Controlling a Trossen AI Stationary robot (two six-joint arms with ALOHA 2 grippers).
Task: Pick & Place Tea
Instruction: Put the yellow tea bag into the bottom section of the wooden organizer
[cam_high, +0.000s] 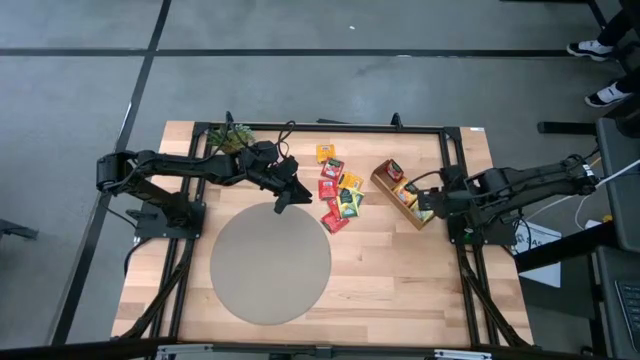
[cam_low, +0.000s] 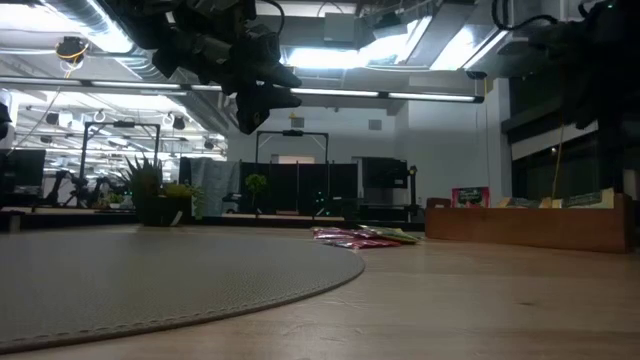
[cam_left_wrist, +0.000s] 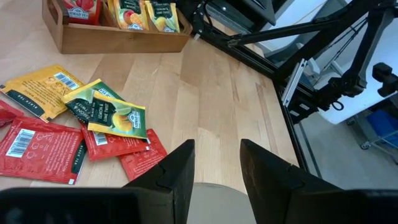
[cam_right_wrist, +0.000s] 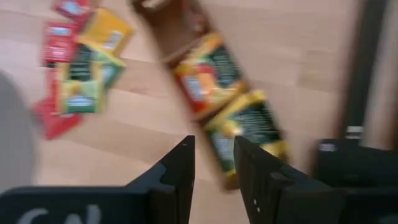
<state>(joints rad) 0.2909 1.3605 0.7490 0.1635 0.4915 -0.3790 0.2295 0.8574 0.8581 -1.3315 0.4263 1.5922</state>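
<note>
Several loose tea sachets (cam_high: 340, 197), red, yellow and green, lie flat in a pile on the wooden table, right of the round grey mat (cam_high: 270, 265). Further sachets (cam_left_wrist: 134, 12) stand in the brown wooden tray (cam_high: 395, 200) right of the pile. My left gripper (cam_high: 280, 205) hangs open above the mat's far edge, just left of the pile (cam_left_wrist: 93, 124), with nothing between its fingers (cam_left_wrist: 217, 171). My right gripper (cam_high: 428, 208) is open and points steeply down over the tray's near end. The sachets in the tray (cam_right_wrist: 230, 93) lie below its fingers (cam_right_wrist: 214, 165), and nothing is between them.
A small potted plant (cam_high: 232, 138) stands at the far left of the table, behind the left arm. A black metal frame (cam_left_wrist: 249, 53) runs along the table's edges. Bare wood lies near the table's front right. A person's shoes (cam_high: 600, 45) show on the floor beyond.
</note>
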